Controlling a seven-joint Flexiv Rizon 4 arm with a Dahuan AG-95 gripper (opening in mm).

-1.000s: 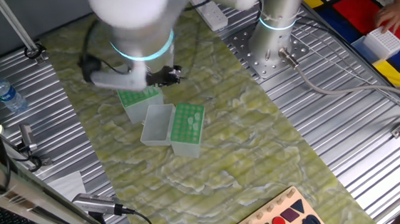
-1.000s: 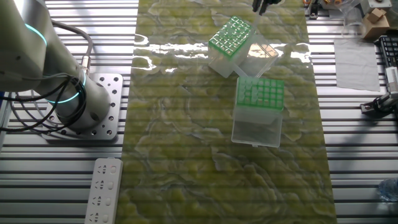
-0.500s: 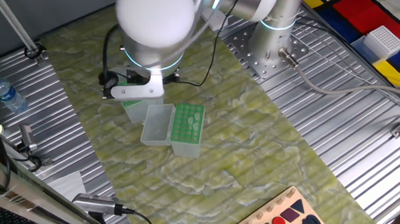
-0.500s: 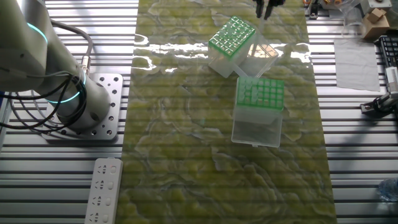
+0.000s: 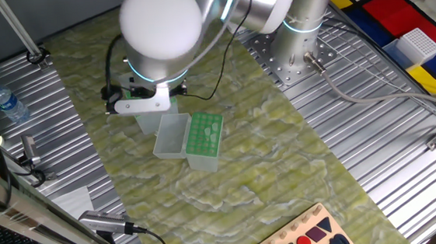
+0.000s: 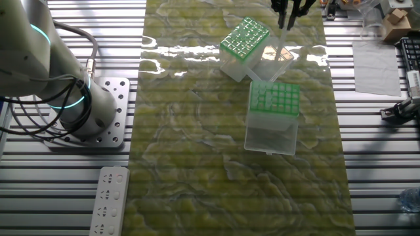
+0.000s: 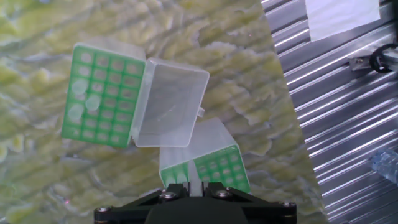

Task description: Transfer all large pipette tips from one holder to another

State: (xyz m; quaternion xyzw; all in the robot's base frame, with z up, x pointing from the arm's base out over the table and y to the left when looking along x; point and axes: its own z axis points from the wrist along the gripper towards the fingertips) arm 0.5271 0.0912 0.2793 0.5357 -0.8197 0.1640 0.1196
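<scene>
My gripper (image 7: 193,185) is shut on one pale large pipette tip (image 7: 193,181), which hangs point-down between the jaws. Directly below it is a holder with a green rack (image 7: 211,167). To the left stands the other holder (image 7: 102,93), its clear lid (image 7: 171,102) swung open; a few pale tip tops show in its left columns. In the other fixed view the gripper (image 6: 287,14) is high at the top edge with the tip (image 6: 283,39) dangling, above the two holders (image 6: 246,38) (image 6: 274,98). In the one fixed view the arm hides the fingers; one holder (image 5: 203,135) shows fully, the other partly.
A water bottle (image 5: 2,100) lies on the ribbed metal at the left. The robot base (image 6: 98,115) and a power strip (image 6: 110,200) sit beside the green mat. A wooden shape board (image 5: 305,240) is at the front, a white box (image 5: 417,44) at the far right.
The hand has carried the tip sideways, to the right in the other fixed view and left in the one fixed view, so it now covers the rear holder. The holders have not moved.
</scene>
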